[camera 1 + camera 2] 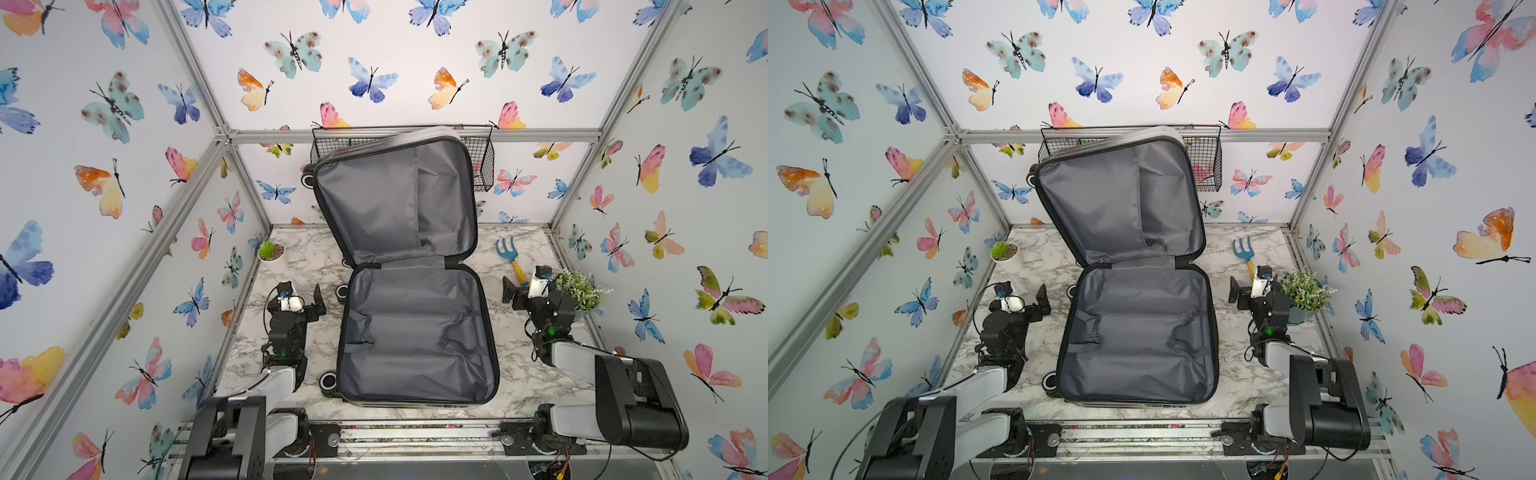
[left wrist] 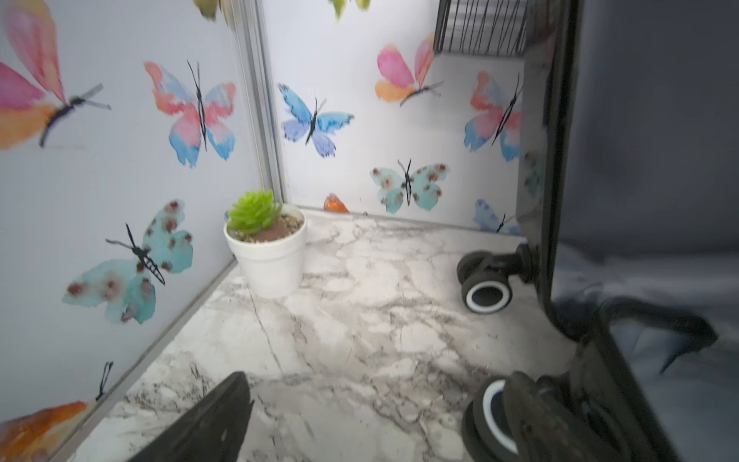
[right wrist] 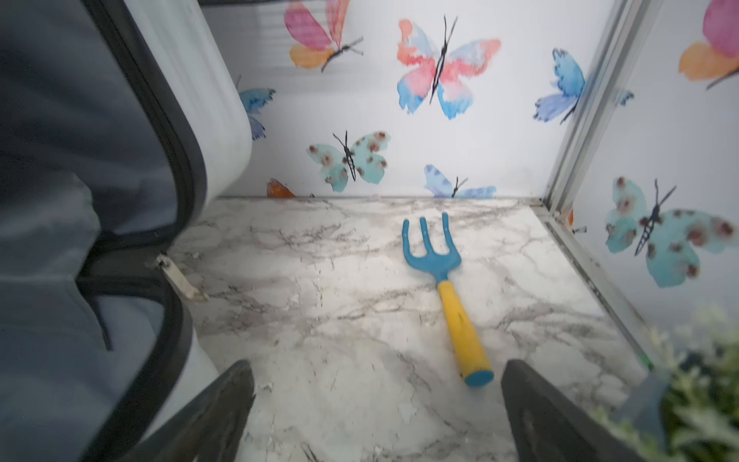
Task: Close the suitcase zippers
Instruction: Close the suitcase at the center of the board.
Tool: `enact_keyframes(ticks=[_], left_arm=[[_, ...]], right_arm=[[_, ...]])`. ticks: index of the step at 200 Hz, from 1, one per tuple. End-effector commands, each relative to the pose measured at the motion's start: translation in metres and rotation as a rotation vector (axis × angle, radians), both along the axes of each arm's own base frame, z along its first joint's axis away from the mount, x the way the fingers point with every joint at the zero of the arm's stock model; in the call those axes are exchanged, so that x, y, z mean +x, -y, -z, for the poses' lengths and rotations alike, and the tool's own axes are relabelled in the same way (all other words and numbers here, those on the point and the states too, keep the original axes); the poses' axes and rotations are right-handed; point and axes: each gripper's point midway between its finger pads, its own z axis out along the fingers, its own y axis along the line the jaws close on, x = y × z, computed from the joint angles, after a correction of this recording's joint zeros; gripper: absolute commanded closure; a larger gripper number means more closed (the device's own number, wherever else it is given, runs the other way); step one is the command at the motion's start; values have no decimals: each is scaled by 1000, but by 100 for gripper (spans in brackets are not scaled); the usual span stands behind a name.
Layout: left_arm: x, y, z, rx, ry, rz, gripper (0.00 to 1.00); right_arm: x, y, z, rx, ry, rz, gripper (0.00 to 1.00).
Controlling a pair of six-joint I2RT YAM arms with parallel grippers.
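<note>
Currently suitcase [image 1: 415, 332] lies open, blocking wire basket [image 1: 328, 150] middle; left gripper [image 2: 376, 416] and right gripper [image 3: 378, 368] both spread wide, empty.

Bright even light, soft shadows; both top views bent at edges; wrist views blurred near the lens

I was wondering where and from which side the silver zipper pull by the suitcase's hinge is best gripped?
Probably the zipper pull by its flat tab, pinched across its thin faces. It juts outward from the suitcase rim at the hinge corner, over the tabletop on the robot's right, so the open right gripper could come in from that side.
</note>
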Motion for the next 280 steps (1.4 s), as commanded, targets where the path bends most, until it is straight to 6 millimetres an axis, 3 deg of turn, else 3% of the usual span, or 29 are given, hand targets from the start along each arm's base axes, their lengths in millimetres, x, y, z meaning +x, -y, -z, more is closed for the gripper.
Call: enact_keyframes(ticks=[1,26,53,101,122,152,170,216,231,261,280], left_arm=[[-2,0,-24,-62,-85,-8,2],[-7,13,-56,-128,-118,58,2],[-13,38,-80,-255,-204,178,0],[-35,102,-94,-640,-432,453,6],[-46,133,-108,-759,-461,567,6],[-53,159,-129,-862,-519,628,5],[-48,160,-153,-942,-476,627,5],[-22,164,-224,-1103,-368,613,5],[-7,163,-242,-1159,-326,573,6],[22,166,-270,-1221,-299,547,7],[42,169,-290,-1248,-264,553,8]], right_arm=[[-4,-18,-7,26,-102,-99,1],[-10,-38,-29,68,-158,-215,1],[-25,-52,-28,168,-349,-278,3],[-72,-63,-23,243,-626,-278,1],[-95,-75,-13,218,-728,-286,1],[-122,-87,14,169,-853,-258,1],[-128,-92,33,111,-903,-205,1],[-115,-90,62,159,-878,-136,0],[-112,-93,70,184,-872,-138,10],[-107,-99,81,229,-874,-144,40],[-104,-99,88,229,-879,-138,44]])
